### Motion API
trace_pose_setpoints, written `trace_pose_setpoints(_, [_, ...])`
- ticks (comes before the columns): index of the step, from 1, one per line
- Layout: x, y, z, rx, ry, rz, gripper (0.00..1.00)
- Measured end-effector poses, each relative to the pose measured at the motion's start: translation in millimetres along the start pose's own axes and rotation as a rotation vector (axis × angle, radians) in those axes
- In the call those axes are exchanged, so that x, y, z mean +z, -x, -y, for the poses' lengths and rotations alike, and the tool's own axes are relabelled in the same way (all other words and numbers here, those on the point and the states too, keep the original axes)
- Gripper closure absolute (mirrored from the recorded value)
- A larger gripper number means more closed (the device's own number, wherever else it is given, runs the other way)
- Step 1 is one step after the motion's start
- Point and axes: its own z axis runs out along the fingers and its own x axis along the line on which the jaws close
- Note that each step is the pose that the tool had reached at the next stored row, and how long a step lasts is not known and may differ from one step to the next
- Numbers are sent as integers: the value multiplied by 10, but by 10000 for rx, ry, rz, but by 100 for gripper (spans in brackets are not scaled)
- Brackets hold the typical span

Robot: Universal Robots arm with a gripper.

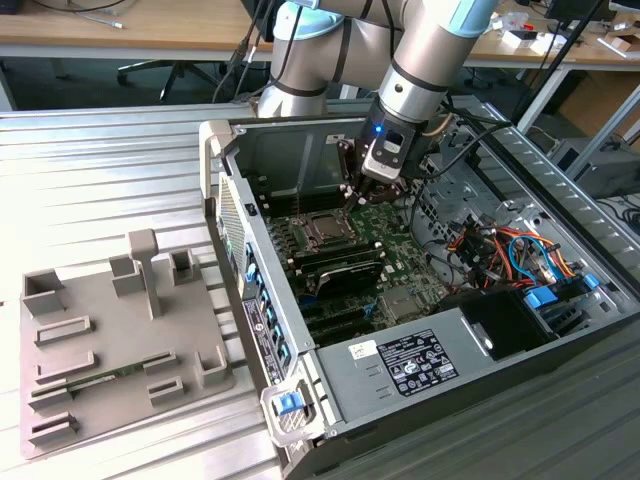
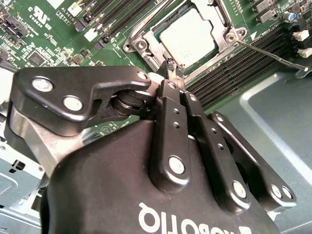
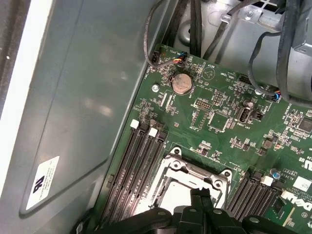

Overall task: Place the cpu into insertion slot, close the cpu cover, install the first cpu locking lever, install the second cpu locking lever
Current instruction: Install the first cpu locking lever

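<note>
The cpu [image 2: 187, 36] lies in the socket on the green motherboard [image 1: 400, 235], its dull silver top facing up. The silvery cpu cover [image 2: 141, 41] frames it and looks flat over it; it is seen too in the first wrist view [image 3: 195, 170]. A thin locking lever [image 2: 273, 52] sticks out from one socket corner across the memory slots. My gripper [image 2: 170, 66] is shut with nothing visible between the tips, hovering at the socket's edge. In the exterior view the gripper [image 1: 372, 195] hangs inside the open computer case, just beside the socket [image 1: 320, 228].
A grey fixture tray [image 1: 110, 330] with pegs and slots lies at the exterior view's left. Black memory slots [image 2: 234, 68] flank the socket. The case wall [image 3: 73, 97] stands close by, with cable bundles [image 1: 500, 250] and a power supply [image 1: 410, 360] at the exterior view's right.
</note>
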Motion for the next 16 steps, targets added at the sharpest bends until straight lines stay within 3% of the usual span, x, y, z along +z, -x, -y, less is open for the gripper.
trace_pose_setpoints(16, [0,0,0,-268,-11,30,89])
